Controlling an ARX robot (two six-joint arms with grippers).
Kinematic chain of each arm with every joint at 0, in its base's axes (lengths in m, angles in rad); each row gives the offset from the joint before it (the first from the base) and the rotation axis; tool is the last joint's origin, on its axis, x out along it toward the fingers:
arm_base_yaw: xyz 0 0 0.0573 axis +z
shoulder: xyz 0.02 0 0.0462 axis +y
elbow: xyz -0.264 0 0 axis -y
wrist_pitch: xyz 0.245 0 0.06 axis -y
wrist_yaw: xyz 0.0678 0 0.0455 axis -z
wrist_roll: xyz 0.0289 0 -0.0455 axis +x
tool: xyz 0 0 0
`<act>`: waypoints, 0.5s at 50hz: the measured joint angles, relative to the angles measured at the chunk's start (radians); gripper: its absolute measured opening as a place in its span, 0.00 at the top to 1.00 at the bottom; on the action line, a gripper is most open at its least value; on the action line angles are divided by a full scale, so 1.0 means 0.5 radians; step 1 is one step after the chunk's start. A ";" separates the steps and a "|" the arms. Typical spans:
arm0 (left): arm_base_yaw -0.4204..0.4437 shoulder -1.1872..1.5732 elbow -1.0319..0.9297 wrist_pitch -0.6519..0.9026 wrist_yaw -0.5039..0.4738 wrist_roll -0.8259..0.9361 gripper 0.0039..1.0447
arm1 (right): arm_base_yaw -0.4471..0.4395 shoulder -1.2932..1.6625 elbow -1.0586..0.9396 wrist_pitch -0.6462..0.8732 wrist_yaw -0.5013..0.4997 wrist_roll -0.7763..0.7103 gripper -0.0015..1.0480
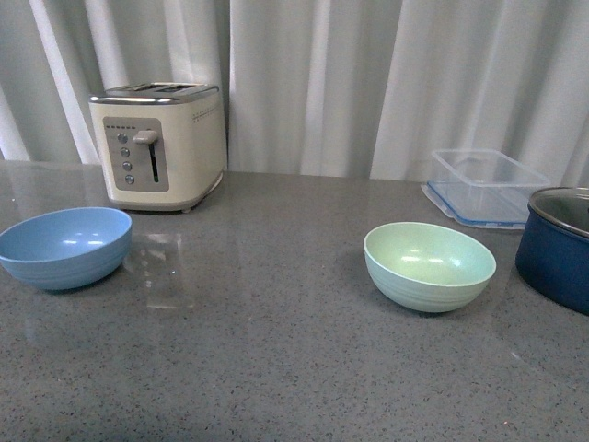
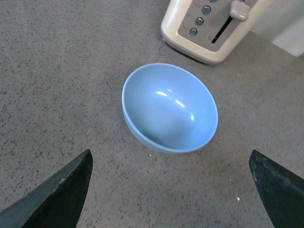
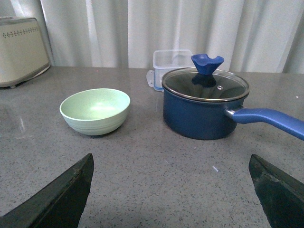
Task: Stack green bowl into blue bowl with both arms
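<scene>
Stacking hasn't started on your side: green bowl [image 1: 430, 265] sits near the pot [image 1: 557, 262], blue bowl [image 1: 64, 247] well apart by the toaster [image 1: 158, 147]; left gripper [image 2: 170, 159] and right gripper [image 3: 171, 155] both spread wide, empty.

A wide strip of bare bench [image 1: 267, 304] is lying open between the blue bowl [image 1: 64, 247] and the green bowl [image 1: 429, 265]. The toaster [image 1: 158, 145] is standing near behind the blue bowl, narrowing the room on its far side. The navy pot [image 1: 557, 249] is sitting near the green bowl's right side, and the clear container [image 1: 485, 187] is standing behind them.
</scene>
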 joint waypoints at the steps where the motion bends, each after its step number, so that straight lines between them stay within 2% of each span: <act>1: 0.004 0.022 0.022 -0.006 0.005 -0.011 0.06 | 0.000 0.000 0.000 0.000 -0.001 0.000 0.10; 10: 0.059 0.366 0.331 -0.119 0.091 -0.152 0.06 | 0.000 -0.001 0.000 0.000 0.001 0.001 0.10; 25: 0.076 0.894 0.685 -0.285 0.039 -0.273 0.06 | 0.001 -0.001 0.000 0.000 0.001 0.001 0.10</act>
